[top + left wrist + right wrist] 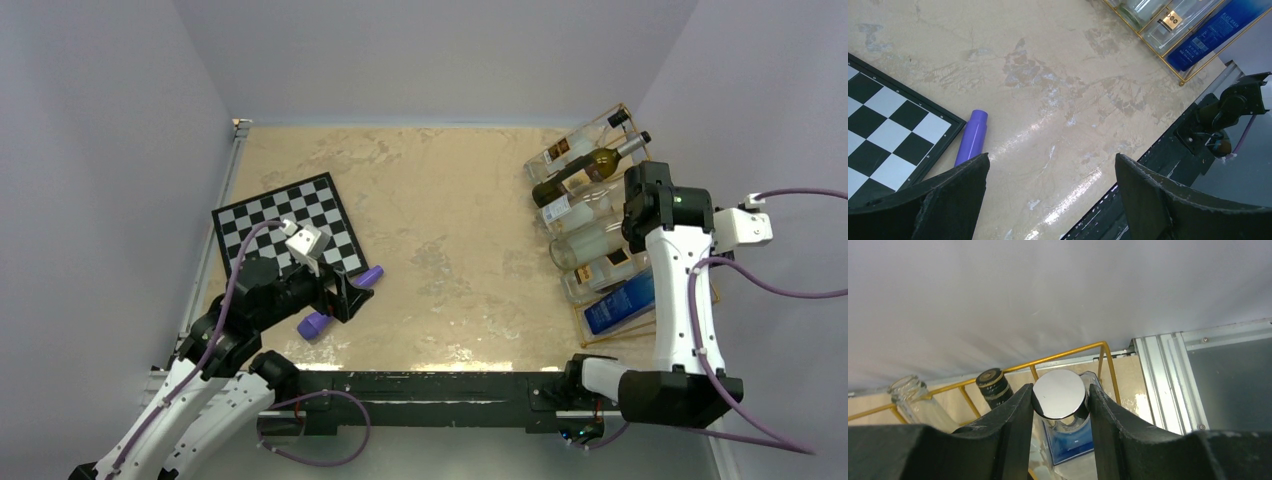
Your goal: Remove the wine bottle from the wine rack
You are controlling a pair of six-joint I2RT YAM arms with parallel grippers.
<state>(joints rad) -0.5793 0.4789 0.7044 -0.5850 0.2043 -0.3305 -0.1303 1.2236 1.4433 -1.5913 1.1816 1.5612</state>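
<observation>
**While the cap is pinched, mind the slip**

Because your right claw has its two fingers closed against the round silver cap of the wine bottle, everything depends on that small, smooth contact. That bottle, clear at the neck and blue below, lies in the wine rack. It sits at the rack's end nearest the arm bases, with its cap on the rack's wall side.

Your likeliest failure, as I judge it, is the cap sliding out of the fingers. The metal is polished, the hold is shallow, and the bottle's whole weight lies beyond it. If you pull at an angle to the slot, the body may catch on the gold wire and drag the rack across the desk. Close by in the rack sit a dark-capped bottle and a clear open-necked bottle, and a sideways swing could knock either.

Well away from the rack, your left claw is spread wide and holds nothing. It hangs over bare desk near a purple cylinder and a checkerboard.
</observation>
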